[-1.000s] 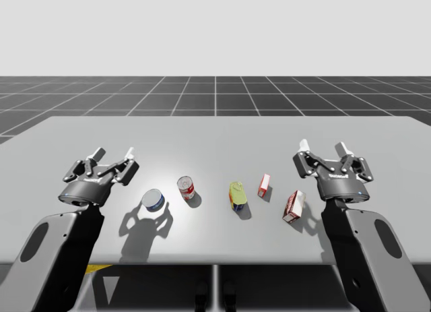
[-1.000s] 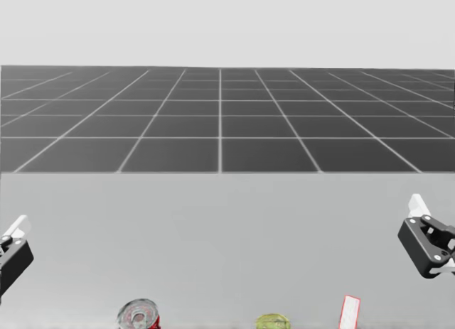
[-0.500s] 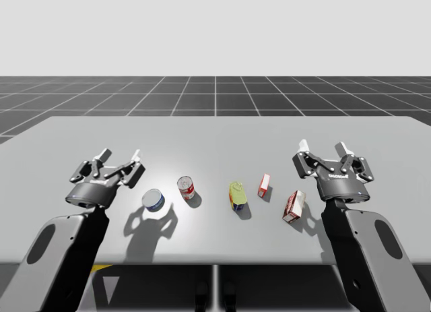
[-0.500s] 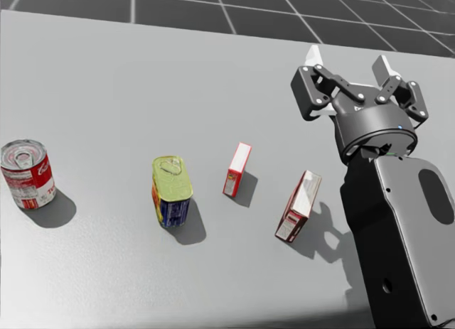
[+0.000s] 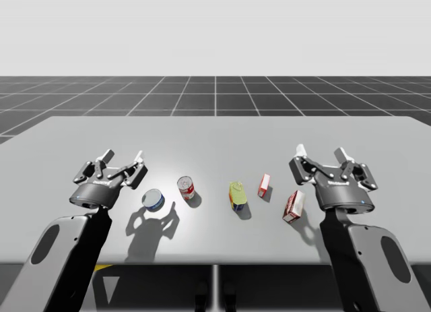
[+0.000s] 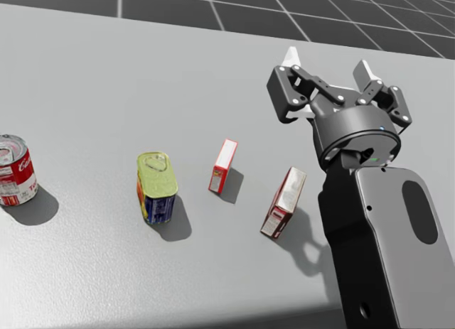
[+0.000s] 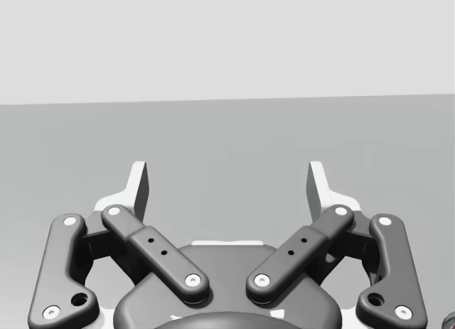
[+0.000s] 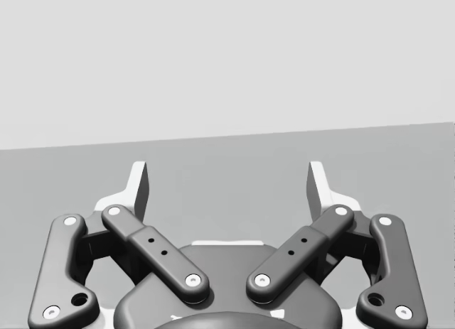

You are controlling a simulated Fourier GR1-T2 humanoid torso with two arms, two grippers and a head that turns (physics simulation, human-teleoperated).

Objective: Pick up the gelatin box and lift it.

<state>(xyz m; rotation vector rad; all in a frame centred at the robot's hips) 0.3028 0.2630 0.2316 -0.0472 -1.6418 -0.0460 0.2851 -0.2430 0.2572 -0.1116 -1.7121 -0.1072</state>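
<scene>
My right gripper (image 5: 320, 153) is hovering with its jaws spread wide and nothing between them. The small red cardboard box (image 5: 264, 184), which I am taking for the gelatin, is standing on the grey table (image 5: 215, 133) to the jaws' left, behind their tips. The larger red-and-white box (image 5: 293, 205) is sitting closer, beside the wrist, so reaching across risks toppling it or grabbing it by mistake. My left gripper (image 5: 123, 154) is also holding its jaws spread.
</scene>
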